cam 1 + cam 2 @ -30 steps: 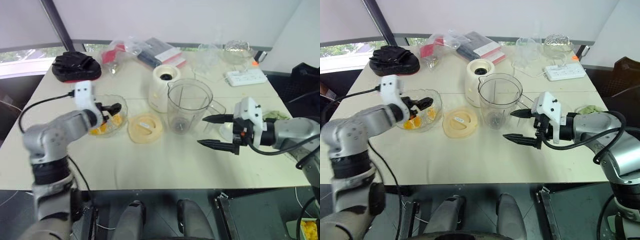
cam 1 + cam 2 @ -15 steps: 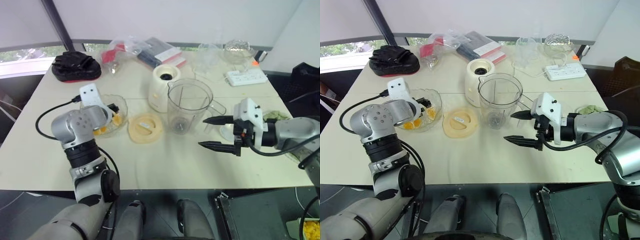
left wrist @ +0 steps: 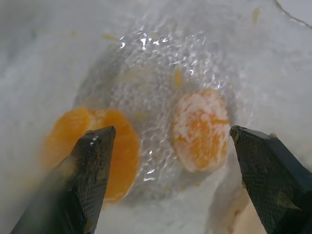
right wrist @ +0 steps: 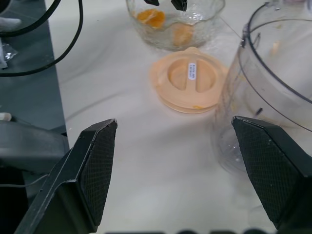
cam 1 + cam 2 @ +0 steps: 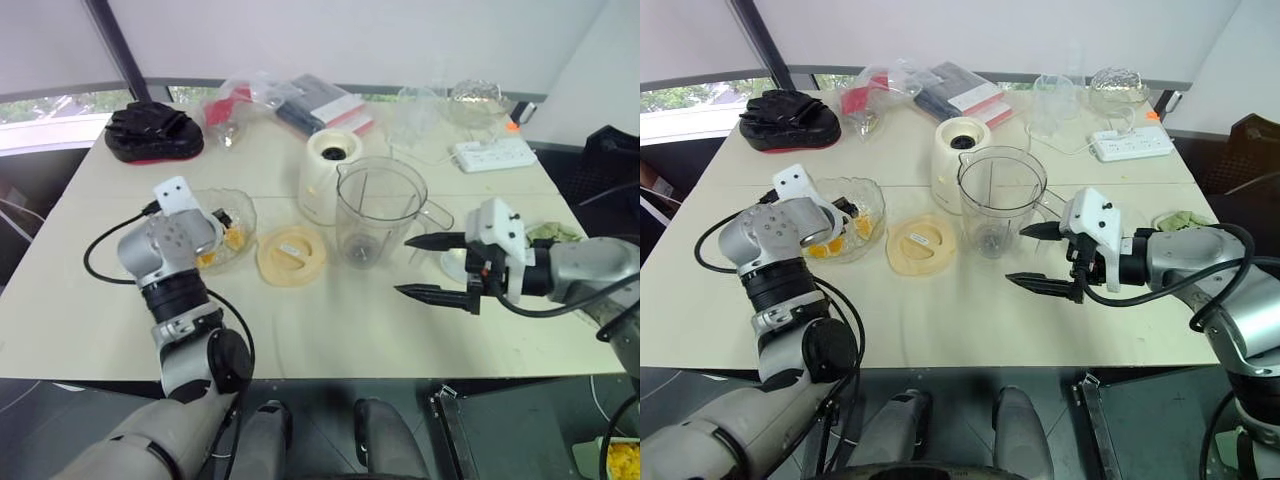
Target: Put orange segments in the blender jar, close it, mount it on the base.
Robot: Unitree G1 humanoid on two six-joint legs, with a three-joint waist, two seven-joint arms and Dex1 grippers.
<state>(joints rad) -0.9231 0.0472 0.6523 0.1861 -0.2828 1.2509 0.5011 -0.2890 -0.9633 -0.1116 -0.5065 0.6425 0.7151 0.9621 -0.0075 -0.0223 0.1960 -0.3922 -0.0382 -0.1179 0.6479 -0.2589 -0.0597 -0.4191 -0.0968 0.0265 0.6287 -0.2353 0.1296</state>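
A glass bowl [image 5: 240,215] left of centre holds orange segments [image 3: 201,129]. My left gripper [image 3: 170,131] is open inside the bowl, its fingers [image 3: 92,161] straddling two segments without touching them. The clear blender jar [image 5: 378,210] stands upright and uncovered at the table's middle, with nothing visible inside. Its pale orange lid [image 5: 290,250] lies flat between bowl and jar. The cream base [image 5: 330,172] stands just behind the jar. To the right of the jar my right gripper [image 5: 425,265] hovers open over the table, pointing toward the jar and holding nothing.
A black bundle [image 5: 152,133] lies at the back left. Plastic bags and books [image 5: 300,100] sit at the back middle, a power strip [image 5: 492,153] and a foil-covered bowl [image 5: 475,97] at the back right. A green cloth [image 5: 548,232] lies by my right arm.
My left arm has swung in, turning its wrist down over the bowl so the fingers now sit inside it. The right gripper has stayed put.
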